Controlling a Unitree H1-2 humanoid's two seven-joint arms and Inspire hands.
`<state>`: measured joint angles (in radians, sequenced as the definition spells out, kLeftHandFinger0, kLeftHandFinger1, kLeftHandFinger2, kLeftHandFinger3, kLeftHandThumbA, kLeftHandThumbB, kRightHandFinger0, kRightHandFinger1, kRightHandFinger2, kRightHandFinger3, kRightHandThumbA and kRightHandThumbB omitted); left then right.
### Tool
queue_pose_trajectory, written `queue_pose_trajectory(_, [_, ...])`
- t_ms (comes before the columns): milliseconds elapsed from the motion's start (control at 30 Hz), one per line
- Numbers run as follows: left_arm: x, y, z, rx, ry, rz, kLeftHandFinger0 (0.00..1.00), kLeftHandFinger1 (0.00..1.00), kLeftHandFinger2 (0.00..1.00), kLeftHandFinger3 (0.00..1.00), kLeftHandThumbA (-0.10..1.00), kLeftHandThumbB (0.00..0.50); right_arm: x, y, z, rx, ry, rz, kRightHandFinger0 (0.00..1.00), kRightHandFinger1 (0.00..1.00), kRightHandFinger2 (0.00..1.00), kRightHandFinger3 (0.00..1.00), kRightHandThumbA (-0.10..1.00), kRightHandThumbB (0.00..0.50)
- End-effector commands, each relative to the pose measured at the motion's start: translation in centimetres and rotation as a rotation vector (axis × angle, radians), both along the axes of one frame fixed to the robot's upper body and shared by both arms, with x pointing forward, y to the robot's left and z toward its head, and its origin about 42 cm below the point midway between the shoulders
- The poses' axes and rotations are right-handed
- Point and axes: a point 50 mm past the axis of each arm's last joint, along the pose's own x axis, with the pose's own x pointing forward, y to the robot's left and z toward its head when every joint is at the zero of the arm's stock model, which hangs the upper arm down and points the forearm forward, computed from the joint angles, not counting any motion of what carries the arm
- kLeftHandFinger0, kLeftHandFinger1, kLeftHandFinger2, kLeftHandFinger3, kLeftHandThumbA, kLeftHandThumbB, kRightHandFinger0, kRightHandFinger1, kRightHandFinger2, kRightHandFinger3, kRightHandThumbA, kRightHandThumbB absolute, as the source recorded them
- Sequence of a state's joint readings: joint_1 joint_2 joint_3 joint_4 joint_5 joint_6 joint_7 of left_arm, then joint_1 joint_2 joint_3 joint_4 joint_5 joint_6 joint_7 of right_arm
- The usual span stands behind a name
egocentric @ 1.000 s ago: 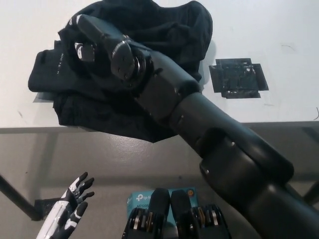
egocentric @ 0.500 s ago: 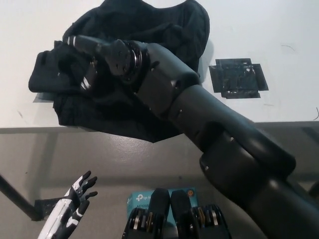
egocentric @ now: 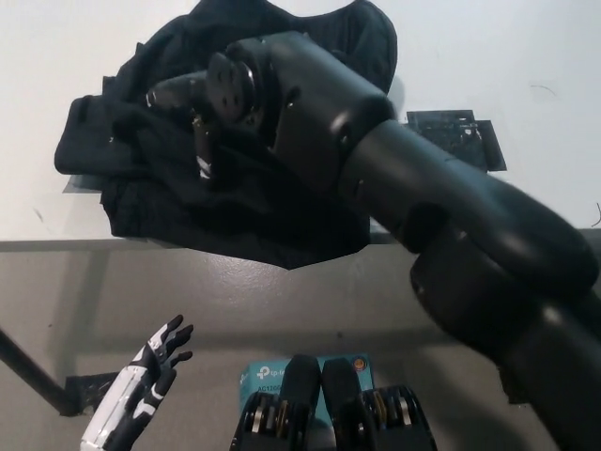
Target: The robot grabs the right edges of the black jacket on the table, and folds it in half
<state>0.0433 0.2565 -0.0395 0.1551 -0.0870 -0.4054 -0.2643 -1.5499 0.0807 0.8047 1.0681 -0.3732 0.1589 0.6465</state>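
The black jacket (egocentric: 155,193) lies crumpled on the white table (egocentric: 488,56), and its lower hem hangs a little past the table's front edge. My black right arm reaches in from the bottom right and covers much of the jacket's middle. My right hand (egocentric: 199,127) is on top of the jacket's left-middle, pointing left across the cloth. I cannot see whether it holds any fabric. Below the table edge at the lower left, my white left hand (egocentric: 141,395) rests open with its fingers spread, holding nothing.
A black square patch (egocentric: 465,141) is stuck on the table right of the jacket, partly behind my arm. The table's front edge (egocentric: 56,242) runs across the middle of the picture. A blue box (egocentric: 263,376) lies on the floor below, and a dark table leg (egocentric: 28,376) is at the lower left.
My right forearm has swung up and rolled over, and the hand still points left across the jacket. The jacket has barely shifted. The left hand has stayed low.
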Motion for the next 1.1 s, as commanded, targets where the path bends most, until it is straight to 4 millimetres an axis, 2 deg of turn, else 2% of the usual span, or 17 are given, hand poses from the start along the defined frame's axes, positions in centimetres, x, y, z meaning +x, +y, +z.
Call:
queue_pose_trajectory(0, [1.7, -0.2, 1.6, 0.063, -0.072, -0.082, 0.95, 1.0, 0.99, 1.0, 0.87, 0.369, -10.1, 2.9, 23.5, -0.07, -0.287, 0.125, 1.0, 1.0, 1.0, 1.0, 1.0, 0.496])
queue_pose_trajectory(33, [1.8, -0.3, 1.6, 0.065, -0.072, -0.086, 0.95, 1.0, 0.99, 1.0, 0.87, 0.371, -10.5, 2.5, 24.6, 0.023, -0.394, 0.125, 1.0, 1.0, 1.0, 1.0, 1.0, 0.5])
queue_pose_trajectory(67, [1.8, -0.4, 1.6, 0.064, -0.072, -0.087, 0.95, 1.0, 0.99, 1.0, 0.87, 0.372, -10.7, 2.4, 24.8, 0.032, -0.411, 0.126, 1.0, 1.0, 1.0, 1.0, 1.0, 0.5])
queue_pose_trajectory(200, [2.3, -0.3, 2.0, 0.058, -0.103, -0.07, 0.96, 1.0, 1.0, 1.0, 0.88, 0.375, -12.3, 1.1, 28.5, 0.198, -0.574, 0.165, 1.0, 1.0, 1.0, 1.0, 1.0, 0.5])
queue_pose_trajectory(267, [2.5, -0.3, 2.1, 0.05, -0.103, -0.061, 0.96, 1.0, 1.0, 1.0, 0.87, 0.385, -12.6, 0.5, 29.1, 0.263, -0.592, 0.182, 1.0, 1.0, 1.0, 1.0, 1.0, 0.5])
queue_pose_trajectory(433, [4.1, 0.0, 2.7, -0.008, -0.14, 0.004, 0.98, 1.0, 1.0, 1.0, 0.84, 0.381, -13.6, -3.5, 32.0, 0.539, -0.679, 0.284, 1.0, 1.0, 1.0, 1.0, 1.0, 0.473])
queue_pose_trajectory(500, [4.9, 0.3, 3.4, -0.017, -0.168, 0.025, 1.0, 1.0, 1.0, 1.0, 0.86, 0.396, -13.8, -5.7, 32.9, 0.642, -0.69, 0.304, 1.0, 1.0, 1.0, 1.0, 1.0, 0.494])
queue_pose_trajectory(567, [5.6, 0.5, 4.2, -0.052, -0.199, 0.055, 1.0, 1.0, 1.0, 1.0, 0.84, 0.397, -14.2, -8.9, 33.0, 0.714, -0.652, 0.3, 1.0, 1.0, 1.0, 1.0, 1.0, 0.5])
queue_pose_trajectory(633, [6.3, 0.3, 5.2, -0.09, -0.218, 0.074, 1.0, 1.0, 1.0, 1.0, 0.83, 0.422, -14.9, -13.1, 31.3, 0.772, -0.697, 0.308, 1.0, 1.0, 1.0, 1.0, 1.0, 0.499])
queue_pose_trajectory(667, [6.7, 0.3, 5.7, -0.097, -0.228, 0.08, 1.0, 1.0, 1.0, 1.0, 0.83, 0.432, -15.4, -15.5, 29.5, 0.827, -0.693, 0.284, 1.0, 1.0, 1.0, 1.0, 1.0, 0.494])
queue_pose_trajectory(700, [6.8, 0.4, 6.0, -0.101, -0.236, 0.083, 1.0, 1.0, 1.0, 1.0, 0.83, 0.432, -15.8, -16.3, 28.7, 0.836, -0.711, 0.273, 1.0, 1.0, 1.0, 1.0, 1.0, 0.5])
queue_pose_trajectory(733, [7.2, 0.3, 6.5, -0.111, -0.242, 0.083, 1.0, 1.0, 1.0, 1.0, 0.83, 0.433, -16.5, -18.5, 26.5, 0.876, -0.736, 0.257, 1.0, 1.0, 1.0, 1.0, 1.0, 0.47])
queue_pose_trajectory(767, [7.3, 0.4, 6.7, -0.113, -0.244, 0.083, 1.0, 1.0, 1.0, 1.0, 0.83, 0.433, -17.0, -19.7, 25.0, 0.917, -0.743, 0.263, 1.0, 1.0, 1.0, 1.0, 1.0, 0.43])
queue_pose_trajectory(900, [8.2, 0.4, 6.9, -0.129, -0.26, 0.093, 1.0, 1.0, 1.0, 1.0, 0.82, 0.429, -19.1, -24.6, 17.4, 1.116, -0.673, 0.25, 1.0, 1.0, 1.0, 1.0, 1.0, 0.412])
queue_pose_trajectory(933, [8.6, 0.6, 7.0, -0.13, -0.256, 0.093, 1.0, 1.0, 1.0, 1.0, 0.82, 0.437, -20.0, -26.4, 14.3, 1.155, -0.7, 0.233, 1.0, 1.0, 1.0, 1.0, 1.0, 0.379])
queue_pose_trajectory(1000, [8.8, 0.7, 6.7, -0.131, -0.246, 0.095, 1.0, 1.0, 1.0, 1.0, 0.82, 0.44, -21.2, -27.6, 11.5, 1.193, -0.688, 0.212, 1.0, 1.0, 1.0, 1.0, 1.0, 0.363])
queue_pose_trajectory(1067, [8.8, 0.8, 6.5, -0.13, -0.234, 0.095, 1.0, 1.0, 1.0, 1.0, 0.83, 0.446, -23.0, -28.9, 7.3, 1.272, -0.662, 0.169, 1.0, 1.0, 1.0, 1.0, 1.0, 0.341])
